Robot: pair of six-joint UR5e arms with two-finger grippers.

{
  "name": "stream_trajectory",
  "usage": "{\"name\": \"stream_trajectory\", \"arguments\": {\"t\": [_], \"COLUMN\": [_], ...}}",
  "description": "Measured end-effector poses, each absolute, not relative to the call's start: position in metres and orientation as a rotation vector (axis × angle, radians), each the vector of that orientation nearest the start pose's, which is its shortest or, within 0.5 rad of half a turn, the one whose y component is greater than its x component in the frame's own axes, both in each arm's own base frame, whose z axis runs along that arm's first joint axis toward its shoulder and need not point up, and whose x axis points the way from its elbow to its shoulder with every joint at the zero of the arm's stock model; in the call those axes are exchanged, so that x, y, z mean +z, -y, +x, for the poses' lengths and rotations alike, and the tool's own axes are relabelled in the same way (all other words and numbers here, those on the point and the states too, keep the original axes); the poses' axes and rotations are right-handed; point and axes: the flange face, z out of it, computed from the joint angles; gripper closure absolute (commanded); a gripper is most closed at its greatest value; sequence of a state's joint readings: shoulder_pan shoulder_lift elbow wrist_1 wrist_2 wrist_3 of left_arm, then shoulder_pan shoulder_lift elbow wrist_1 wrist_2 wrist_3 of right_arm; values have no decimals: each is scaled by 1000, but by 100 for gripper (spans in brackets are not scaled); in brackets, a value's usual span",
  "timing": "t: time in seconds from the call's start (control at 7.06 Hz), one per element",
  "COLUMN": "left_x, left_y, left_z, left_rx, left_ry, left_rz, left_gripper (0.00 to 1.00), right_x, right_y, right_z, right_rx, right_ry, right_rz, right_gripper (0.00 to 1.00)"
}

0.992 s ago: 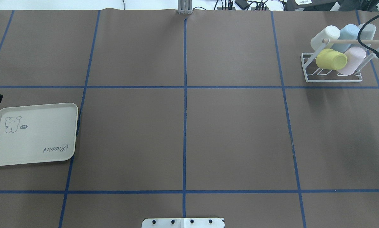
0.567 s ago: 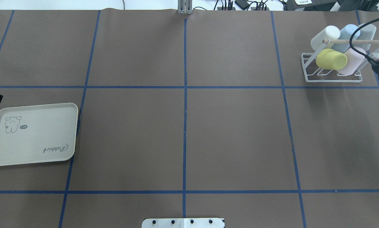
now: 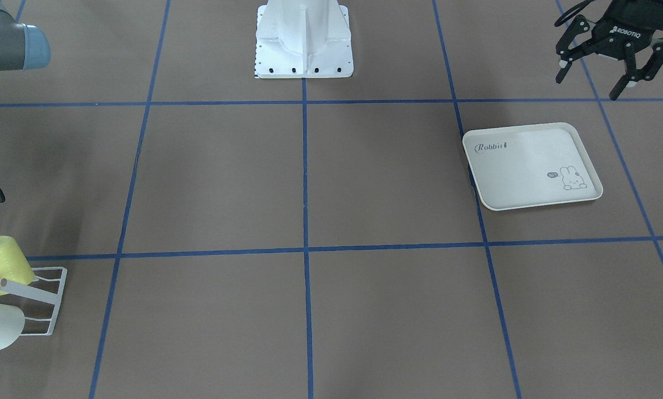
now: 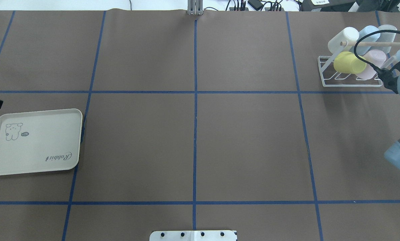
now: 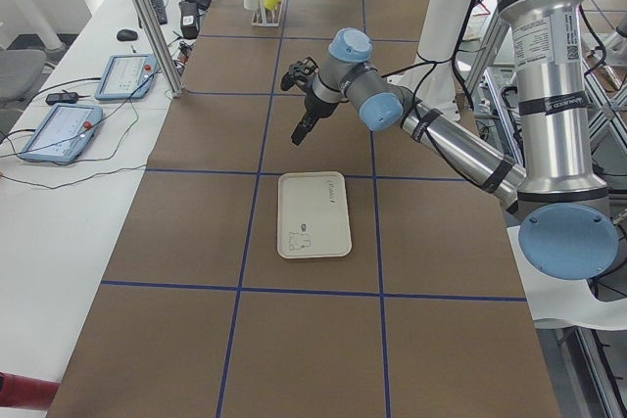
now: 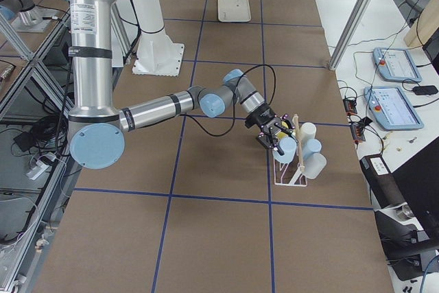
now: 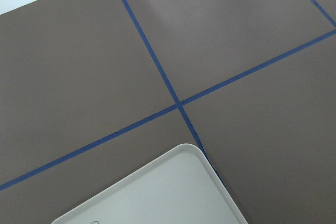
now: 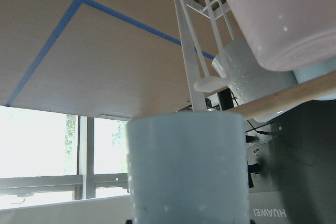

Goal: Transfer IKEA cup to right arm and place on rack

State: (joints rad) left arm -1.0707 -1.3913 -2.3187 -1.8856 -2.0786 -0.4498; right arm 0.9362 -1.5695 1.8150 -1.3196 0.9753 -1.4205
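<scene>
beside the rack [image 8: 191, 77], right claw [image 6: 277, 142] clasps the cup [image 8: 186, 166].

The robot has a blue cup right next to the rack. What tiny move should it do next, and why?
Probably ease the blue cup over a bare prong of the rack and lower it. The right gripper holds it just beside the rack, not yet on a prong, and five cups already sit there.

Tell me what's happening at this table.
The right gripper is at the rack with a light-blue cup at its tip; five other cups already sit on the rack. The left gripper hangs open and empty above the table, near the tray, which has nothing on it.
</scene>
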Motion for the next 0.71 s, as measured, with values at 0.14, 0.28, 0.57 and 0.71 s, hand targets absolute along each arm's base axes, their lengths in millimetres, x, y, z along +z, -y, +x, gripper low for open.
{"name": "stream_trajectory", "arguments": {"t": [0.14, 0.28, 0.57, 0.71], "left_x": [347, 347, 348, 348], "left_y": [378, 378, 379, 379], "left_z": [110, 110, 110, 110], "left_rx": [270, 269, 268, 268], "left_ry": [-818, -819, -818, -818], "left_rz": [553, 553, 550, 550], "left_gripper": [0, 0, 0, 0], "right_x": [516, 516, 522, 526], "right_y": [526, 528, 529, 530], "right_z": [-152, -154, -156, -158], "right_rx": [-1795, -1794, -1800, -1805], "right_ry": [-841, -842, -840, -842], "right_rz": [259, 261, 248, 239], "right_gripper": [100, 100, 100, 100]}}
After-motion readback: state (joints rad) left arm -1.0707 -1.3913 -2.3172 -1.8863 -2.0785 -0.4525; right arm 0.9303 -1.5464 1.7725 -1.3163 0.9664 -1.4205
